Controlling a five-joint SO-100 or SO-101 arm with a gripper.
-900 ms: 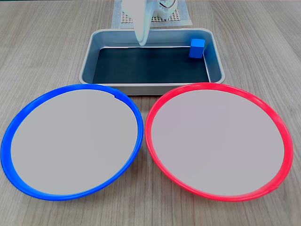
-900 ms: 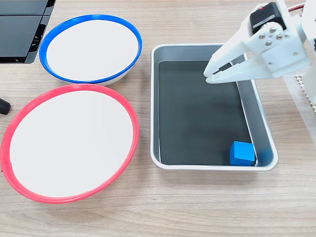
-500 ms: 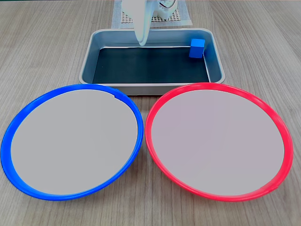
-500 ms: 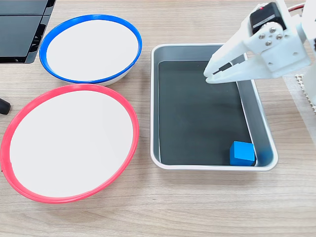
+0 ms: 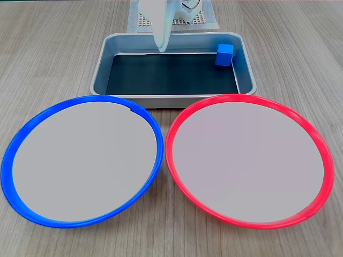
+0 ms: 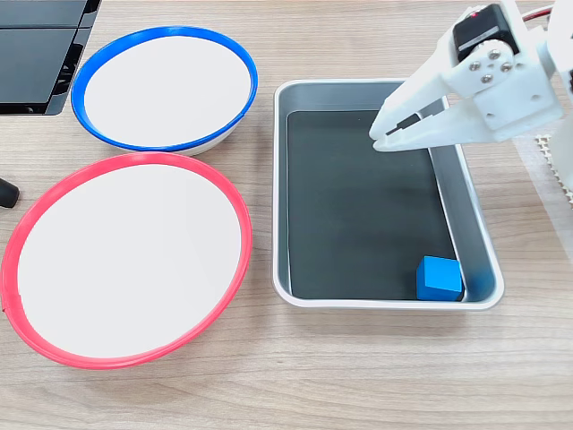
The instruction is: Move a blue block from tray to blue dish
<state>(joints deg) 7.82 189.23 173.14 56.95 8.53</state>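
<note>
The blue block [image 5: 224,55] sits in a corner of the tray [image 5: 171,98]: in a fixed view it is at the tray's far right corner, close against the walls, and in a fixed view from above [image 6: 440,278] it lies at the tray's lower right corner, on the dark floor just beside the side wall and the near wall. The tray [image 6: 280,197] is grey metal with raised sides and rounded corners.

The white tool [image 6: 383,136] hangs over the opposite end of the tray from the block, well apart from it. Its two fingers point toward the tray's floor with only a narrow gap between the tips, and nothing is held between them. In a fixed view the tool [image 5: 162,47] comes down from the top edge as a pale tapered shape over the tray's far wall, left of the middle.

The blue dish [image 5: 80,101] lies on the wooden table [image 5: 48,53] in front of the tray, with nothing on its grey-white centre. A red-rimmed dish [image 5: 249,99] of the same size lies just beside it, their rims nearly touching. From above, the blue dish [image 6: 166,34] is left of the tray and the red-rimmed dish [image 6: 125,161] is below it. A dark flat object [image 6: 40,54] lies at the upper left corner of that view.
</note>
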